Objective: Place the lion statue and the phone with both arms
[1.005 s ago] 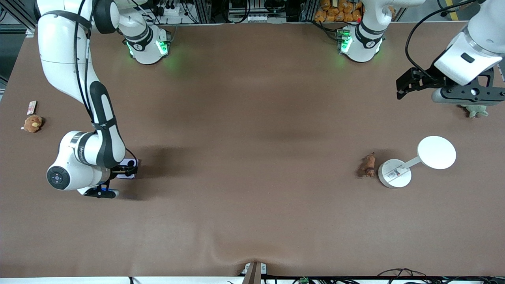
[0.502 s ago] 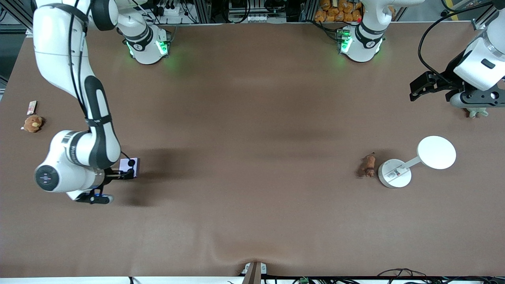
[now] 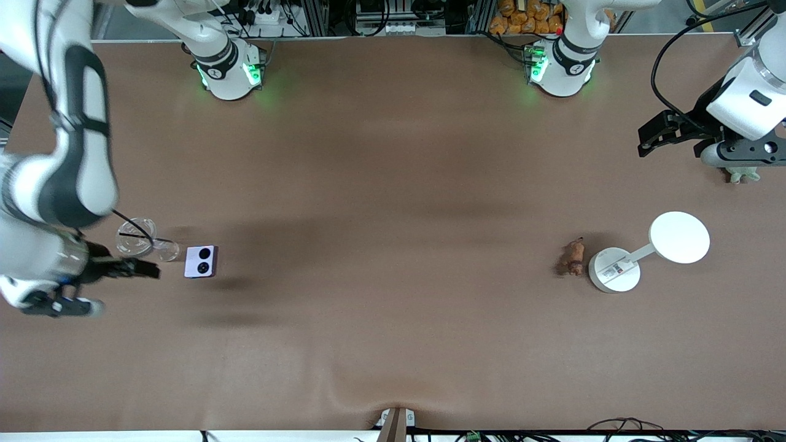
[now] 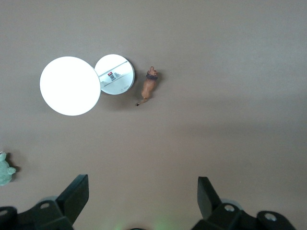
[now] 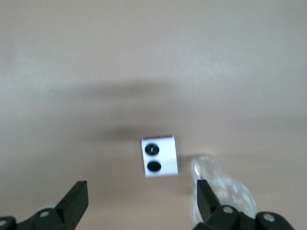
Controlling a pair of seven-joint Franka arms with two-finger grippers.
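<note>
**Phone and lion both on the table, both grippers empty**

The phone (image 3: pixel 201 261) serves as the landmark. It lies flat on the brown table (image 3: pixel 393 319) toward the right arm's end, its two black lenses facing up, with nothing touching it. Just beside it, toward the right arm's end, a clear plastic cup (image 3: pixel 144 242) lies on its side, slightly farther from the front camera. The right gripper (image 3: pixel 147 269) hangs in the air close to the phone, on the cup's side of it, its jaws spread wide and holding nothing; in the right wrist view the phone (image 5: pixel 160 156) sits between and ahead of the two fingers (image 5: pixel 73 201).

Well apart from the phone, toward the left arm's end, the lion statue (image 3: pixel 573 256) rests on the table, just beside the round base of a white lamp (image 3: pixel 616 269). Farther still from the phone, the left gripper (image 3: pixel 652 134) hovers near the table's end, jaws wide and empty, close to a green plush toy (image 3: pixel 743 174).
</note>
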